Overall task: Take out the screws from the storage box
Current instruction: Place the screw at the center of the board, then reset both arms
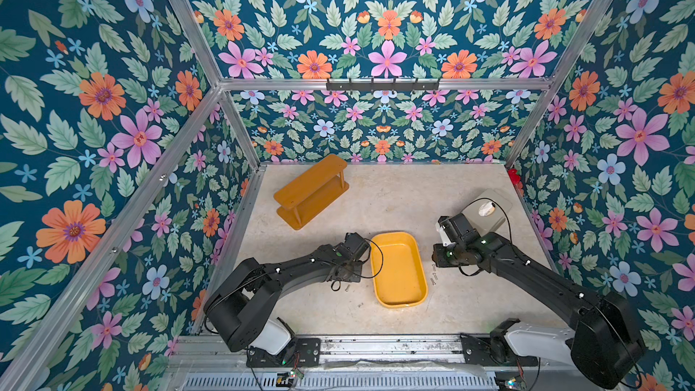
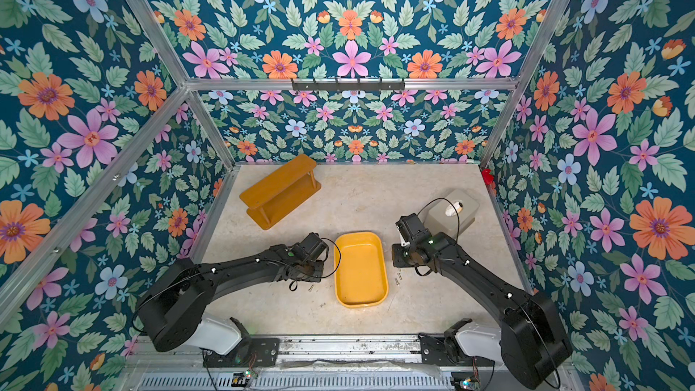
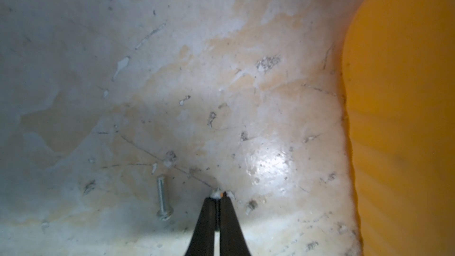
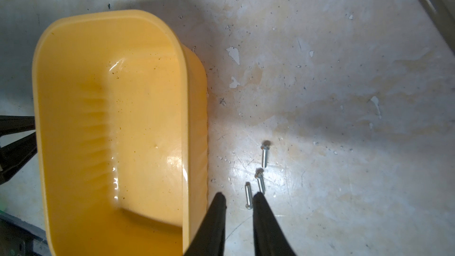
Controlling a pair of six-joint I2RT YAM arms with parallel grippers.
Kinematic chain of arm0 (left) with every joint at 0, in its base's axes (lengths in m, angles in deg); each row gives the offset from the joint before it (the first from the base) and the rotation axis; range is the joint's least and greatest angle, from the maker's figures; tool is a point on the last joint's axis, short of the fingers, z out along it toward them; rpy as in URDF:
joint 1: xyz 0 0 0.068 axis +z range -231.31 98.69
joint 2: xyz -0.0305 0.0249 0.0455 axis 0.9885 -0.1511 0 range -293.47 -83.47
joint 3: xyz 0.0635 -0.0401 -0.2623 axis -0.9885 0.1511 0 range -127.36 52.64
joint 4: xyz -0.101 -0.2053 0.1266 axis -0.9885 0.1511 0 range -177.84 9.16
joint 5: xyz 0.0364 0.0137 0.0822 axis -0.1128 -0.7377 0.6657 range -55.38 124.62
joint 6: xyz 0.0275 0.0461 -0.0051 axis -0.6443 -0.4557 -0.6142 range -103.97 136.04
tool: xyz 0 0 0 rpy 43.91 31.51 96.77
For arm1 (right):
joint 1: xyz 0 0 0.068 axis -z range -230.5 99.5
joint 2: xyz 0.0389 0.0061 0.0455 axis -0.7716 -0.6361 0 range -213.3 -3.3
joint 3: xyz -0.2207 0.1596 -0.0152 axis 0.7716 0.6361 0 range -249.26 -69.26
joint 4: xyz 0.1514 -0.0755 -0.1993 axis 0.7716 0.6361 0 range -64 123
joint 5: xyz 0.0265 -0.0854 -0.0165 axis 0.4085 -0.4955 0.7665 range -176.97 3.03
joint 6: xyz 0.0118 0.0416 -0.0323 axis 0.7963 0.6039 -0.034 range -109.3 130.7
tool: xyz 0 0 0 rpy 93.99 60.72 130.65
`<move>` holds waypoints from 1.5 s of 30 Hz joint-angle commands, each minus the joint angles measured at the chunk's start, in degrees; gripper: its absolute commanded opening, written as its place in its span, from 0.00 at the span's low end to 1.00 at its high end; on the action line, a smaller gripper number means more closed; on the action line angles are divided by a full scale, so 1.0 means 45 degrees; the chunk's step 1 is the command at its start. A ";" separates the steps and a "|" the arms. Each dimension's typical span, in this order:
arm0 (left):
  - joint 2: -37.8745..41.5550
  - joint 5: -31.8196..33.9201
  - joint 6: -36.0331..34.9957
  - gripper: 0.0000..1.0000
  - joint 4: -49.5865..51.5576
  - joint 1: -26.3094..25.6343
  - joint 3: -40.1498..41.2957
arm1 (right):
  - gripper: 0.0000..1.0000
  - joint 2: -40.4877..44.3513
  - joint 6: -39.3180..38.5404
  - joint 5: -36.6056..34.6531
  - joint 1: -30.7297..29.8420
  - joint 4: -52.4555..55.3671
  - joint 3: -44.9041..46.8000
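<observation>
Looking into the storage box (image 4: 186,109), I find its yellow floor bare in every view that shows it, so the emptying seems done or nearly so. Three screws (image 4: 260,182) lie on the table (image 4: 344,94) just beside its wall, under my right gripper (image 4: 238,197), whose fingers stand slightly apart and pinch nothing. One more screw (image 3: 161,198) lies on the box's other side, near my left gripper (image 3: 219,194), whose fingers are pressed together, apparently empty. The orange shelf (image 1: 310,189) and grey box (image 1: 498,216) sit well apart. Only my left arm's cable (image 1: 382,259) loops over the rim.
</observation>
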 commanded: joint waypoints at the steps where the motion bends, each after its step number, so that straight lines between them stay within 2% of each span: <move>1: 0.0272 -0.0017 0.0022 0.07 0.0096 -0.0012 -0.0056 | 0.25 0.0058 -0.0084 -0.0079 0.0007 -0.0200 0.0063; 3: 0.0427 0.0142 0.0031 0.18 0.0244 -0.0003 -0.0142 | 0.28 0.0093 -0.0056 -0.0119 0.0047 -0.0337 0.0166; 5: 0.0522 0.0132 -0.0003 0.22 0.0286 0.0012 -0.0218 | 0.29 0.0133 -0.0082 -0.0101 0.0117 -0.0417 0.0192; 11: 0.0519 0.0053 -0.0122 0.27 0.0349 0.0006 -0.0373 | 0.31 0.0235 -0.0380 -0.0080 0.0477 -0.0343 -0.0117; 14: 0.0866 0.0703 -0.0392 0.32 0.0421 0.0142 -0.0701 | 0.36 0.0555 -0.0577 0.0123 0.0933 -0.0367 -0.0432; 15: 0.1077 0.1020 -0.0674 0.37 0.0411 0.0302 -0.0928 | 0.45 0.0794 -0.0656 0.0369 0.1266 -0.0618 -0.0441; 16: 0.1295 0.1403 -0.0953 0.42 0.0347 0.0494 -0.1132 | 0.93 0.1027 -0.0750 0.0679 0.1645 -0.0960 -0.0380; 17: 0.1594 0.1938 -0.1329 0.51 0.0224 0.0803 -0.1380 | 1.00 0.1355 -0.0813 0.1130 0.2217 -0.1376 -0.0285; 21: 0.2404 0.3779 -0.3157 0.83 -0.1337 0.2592 -0.2032 | 0.99 0.2202 -0.0625 0.2808 0.5012 -0.2965 0.0112; 22: 0.2422 0.3840 -0.3658 0.88 -0.1736 0.2992 -0.2103 | 1.00 0.2283 -0.0641 0.2932 0.5476 -0.3300 0.0236; 24: 0.2241 0.4154 -0.4792 0.92 -0.2988 0.3761 -0.1989 | 1.00 0.2432 -0.1024 0.2687 0.6245 -0.4053 0.0541; 27: 0.1942 0.5041 -0.6702 0.92 -0.6504 0.4436 -0.0341 | 1.00 0.2487 -0.1930 0.1397 0.6547 -0.5192 0.1146; 31: 0.1424 0.4734 -0.8108 0.91 -1.0191 0.5595 0.1513 | 1.00 0.3100 -0.4153 0.0691 0.6580 -0.8338 0.3137; 32: 0.1342 0.4244 -0.8258 0.90 -1.0930 0.6046 0.1927 | 1.00 0.3226 -0.4721 0.0329 0.6594 -0.9142 0.3716; 36: 0.1148 0.1925 -0.8401 0.85 -1.4211 0.7642 0.3474 | 0.99 0.2799 -0.3949 0.0466 0.7825 -1.1454 0.4872; 38: 0.0739 0.1673 -0.8536 0.84 -1.5602 0.7941 0.3877 | 1.00 0.2299 -0.3930 -0.0105 0.7924 -1.2840 0.5411; 42: -0.0387 0.1897 -0.8743 0.85 -1.6867 0.8197 0.4012 | 1.00 0.0715 -0.3469 -0.0504 0.7950 -1.5498 0.6062; 45: -0.0966 0.1851 -0.8730 0.86 -1.7776 0.8358 0.4186 | 1.00 -0.0252 -0.3528 -0.0024 0.7953 -1.6642 0.6209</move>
